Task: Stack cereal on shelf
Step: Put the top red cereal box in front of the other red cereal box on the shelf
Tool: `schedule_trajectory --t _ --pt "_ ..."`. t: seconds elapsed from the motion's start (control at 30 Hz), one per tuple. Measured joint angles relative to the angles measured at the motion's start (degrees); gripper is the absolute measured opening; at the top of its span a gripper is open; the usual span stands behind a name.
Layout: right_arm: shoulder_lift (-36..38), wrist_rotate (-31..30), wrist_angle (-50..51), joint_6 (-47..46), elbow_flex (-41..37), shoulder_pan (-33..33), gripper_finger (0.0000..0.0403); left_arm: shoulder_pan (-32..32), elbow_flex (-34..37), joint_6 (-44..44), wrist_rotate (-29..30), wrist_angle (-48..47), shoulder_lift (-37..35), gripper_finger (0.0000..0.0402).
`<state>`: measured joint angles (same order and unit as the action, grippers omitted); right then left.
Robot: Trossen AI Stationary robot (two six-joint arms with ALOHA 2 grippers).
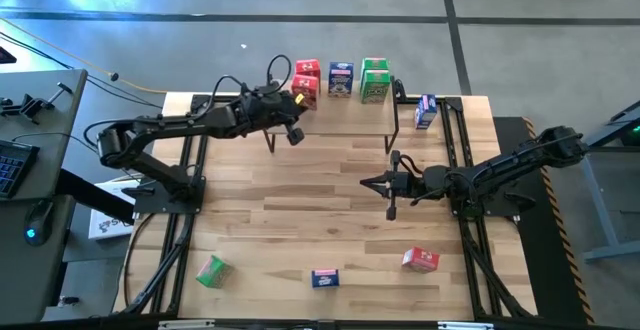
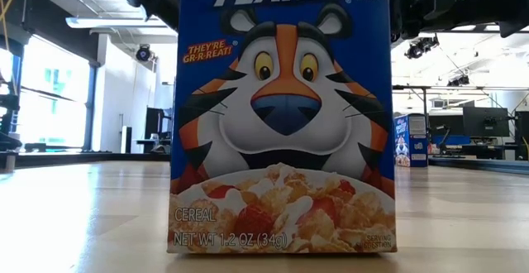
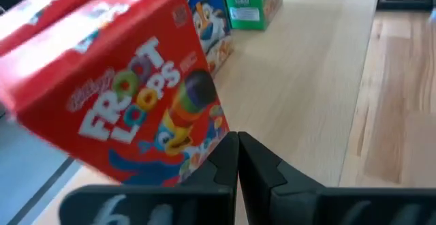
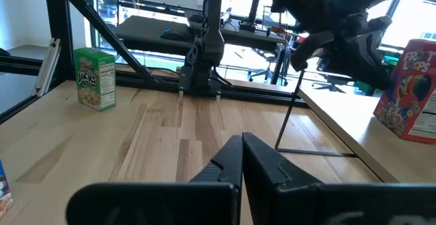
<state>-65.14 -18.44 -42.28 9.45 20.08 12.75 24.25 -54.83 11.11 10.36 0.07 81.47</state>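
Note:
The shelf (image 1: 340, 120) stands at the table's far middle. On its far part stand two red cereal boxes (image 1: 305, 80), a blue one (image 1: 341, 80) and green ones (image 1: 375, 80). My left gripper (image 1: 296, 105) is shut over the shelf's left end, its tips (image 3: 238, 138) beside the lower corner of the near red box (image 3: 129, 95). My right gripper (image 1: 366, 182) hovers shut over the table in front of the shelf, touching nothing. Loose boxes stand on the table: blue (image 1: 425, 111), green (image 1: 210, 270), blue (image 1: 325, 278) and red (image 1: 420, 260). My left gripper comes at the near red box from the table's left, slanting down. Its shut fingertips (image 3: 228, 153) stand right by the box's lower front corner (image 3: 197, 163). Whether they touch it I cannot tell. The box stands on the shelf board.
The blue box (image 2: 281, 116) at the near edge fills the low view. The arms' black frames (image 1: 465, 170) run along both table sides. Bare wood lies between the shelf and the near boxes. The right wrist view shows the green box (image 4: 95, 78) and the shelf's thin leg (image 4: 289, 119).

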Motion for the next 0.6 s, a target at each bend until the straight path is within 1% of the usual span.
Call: schedule_trajectory --t 0.3,0.6 --pt "0.00 0.00 0.00 0.00 0.00 -0.01 0.0000 -0.18 -0.02 -1.54 0.24 8.32 4.05 0.0000" --pt "0.00 0.00 0.02 0.00 0.00 -0.01 0.0000 0.52 -0.02 -2.15 1.51 10.82 4.99 0.0000"
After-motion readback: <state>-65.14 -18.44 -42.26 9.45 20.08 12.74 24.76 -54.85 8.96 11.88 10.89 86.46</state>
